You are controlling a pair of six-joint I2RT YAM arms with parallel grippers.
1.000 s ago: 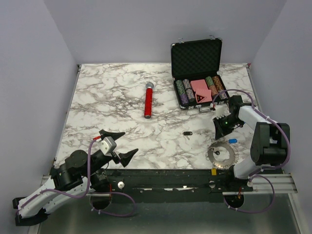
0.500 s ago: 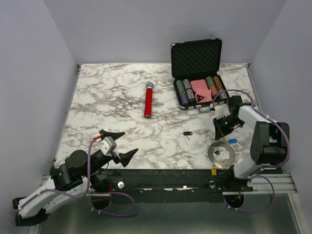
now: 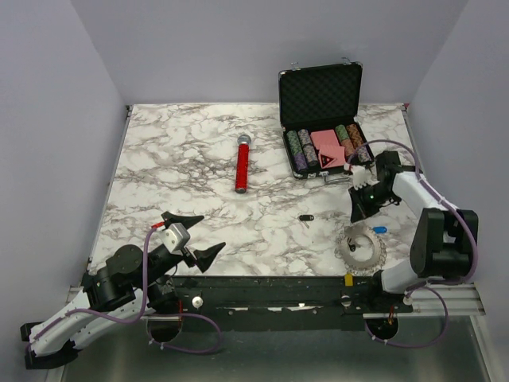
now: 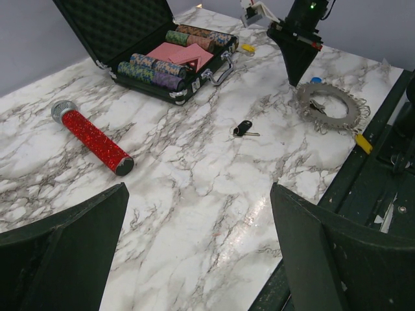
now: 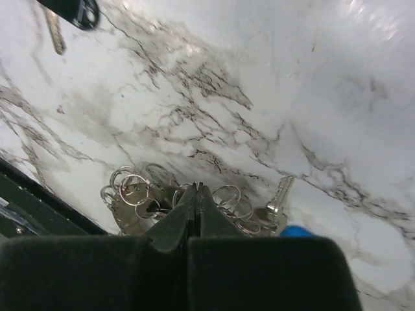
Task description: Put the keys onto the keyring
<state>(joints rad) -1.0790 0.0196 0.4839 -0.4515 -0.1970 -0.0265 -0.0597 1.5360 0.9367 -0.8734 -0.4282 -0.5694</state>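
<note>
The keyring (image 3: pixel 360 248), a jagged grey metal loop hung with small rings and a yellow tag (image 3: pixel 348 278), lies at the front right of the marble table (image 3: pixel 199 159). My right gripper (image 3: pixel 355 216) is shut, its tips pinching one small ring at the loop's far edge (image 5: pixel 130 194). The blue-headed key (image 3: pixel 380 229) lies just right of it, its blade showing in the right wrist view (image 5: pixel 280 193). The black-headed key (image 3: pixel 306 218) lies apart to the left and also shows in the left wrist view (image 4: pixel 244 127). My left gripper (image 3: pixel 208 233) is open and empty over the front left.
A red-handled microphone (image 3: pixel 241 165) lies mid-table. An open black case (image 3: pixel 321 95) with poker chips and pink cards stands at the back right, close behind my right arm. The table's front edge and black rail (image 3: pixel 270 282) run just below the keyring.
My right gripper has shifted slightly up and left, and the keyring's far edge has moved with it, changing the loop's outline. The left arm has not moved.
</note>
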